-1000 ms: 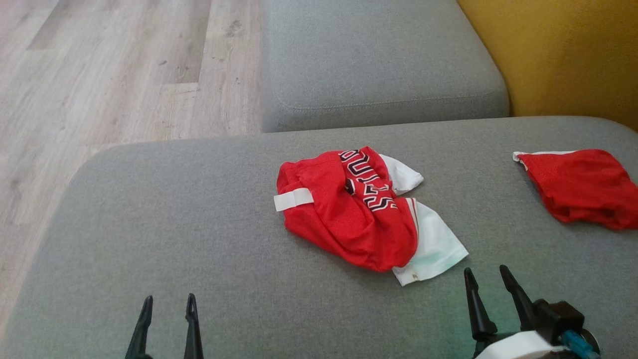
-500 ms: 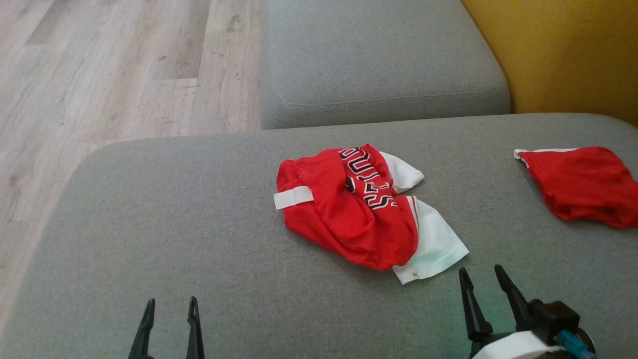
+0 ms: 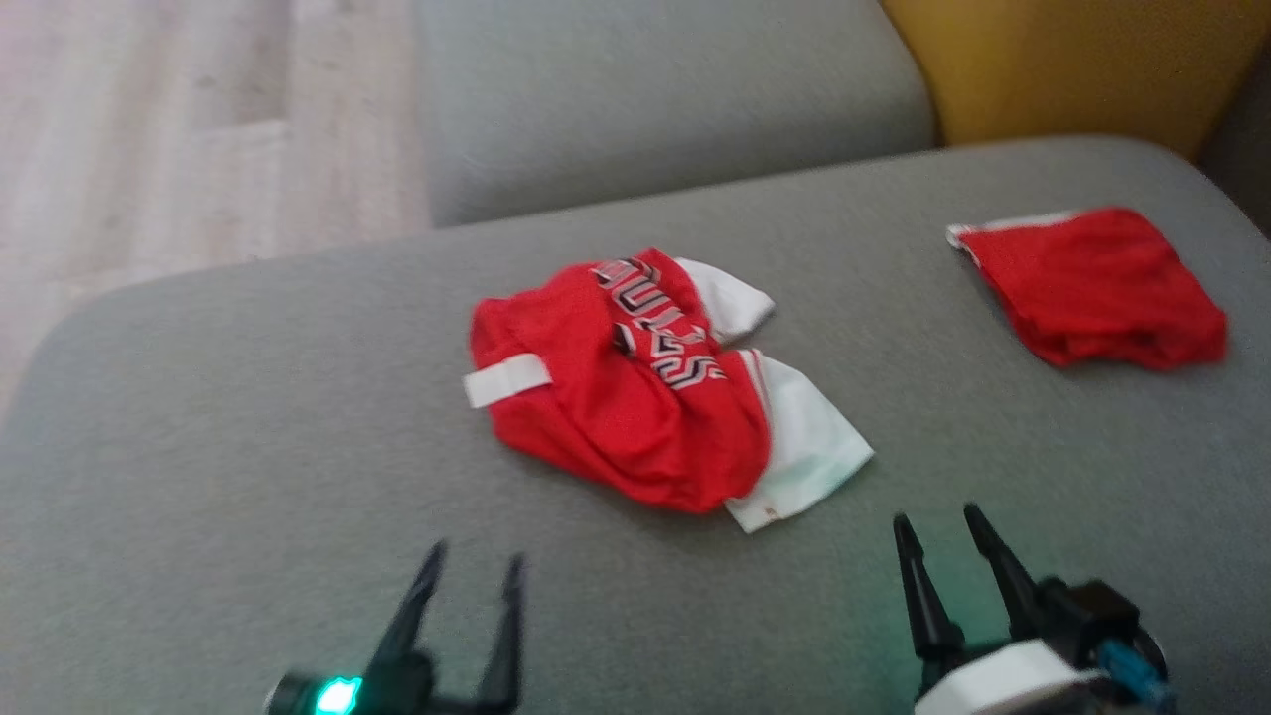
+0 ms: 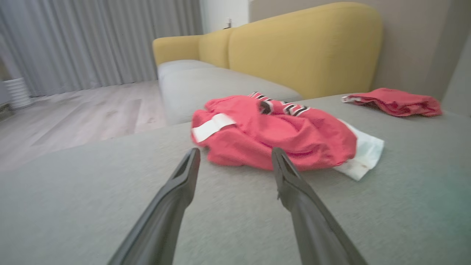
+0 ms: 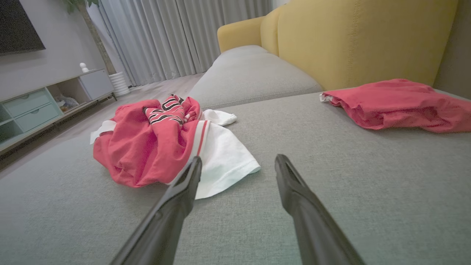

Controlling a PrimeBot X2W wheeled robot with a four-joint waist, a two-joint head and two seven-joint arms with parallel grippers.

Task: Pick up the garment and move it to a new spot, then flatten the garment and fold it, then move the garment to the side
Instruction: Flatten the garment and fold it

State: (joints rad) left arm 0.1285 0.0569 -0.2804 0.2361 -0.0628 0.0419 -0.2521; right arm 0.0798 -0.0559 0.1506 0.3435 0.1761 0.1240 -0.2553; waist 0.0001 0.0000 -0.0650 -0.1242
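Lying crumpled near the middle of the grey cushion (image 3: 248, 447), the red-and-white garment (image 3: 635, 397) is noted with its lettering uppermost and its white part spread toward the right gripper (image 3: 934, 514). That gripper is seen near the white edge but apart from it, fingers spread wide, nothing held. The left gripper (image 3: 476, 554) is seen near the garment's red edge, fingers likewise wide, empty. A second red garment (image 3: 1092, 283) is recorded well apart, at the far right.

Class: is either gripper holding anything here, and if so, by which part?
Nothing is held. The left gripper and right gripper both hover with open, empty jaws, clear of the crumpled red-and-white garment on the grey cushion.
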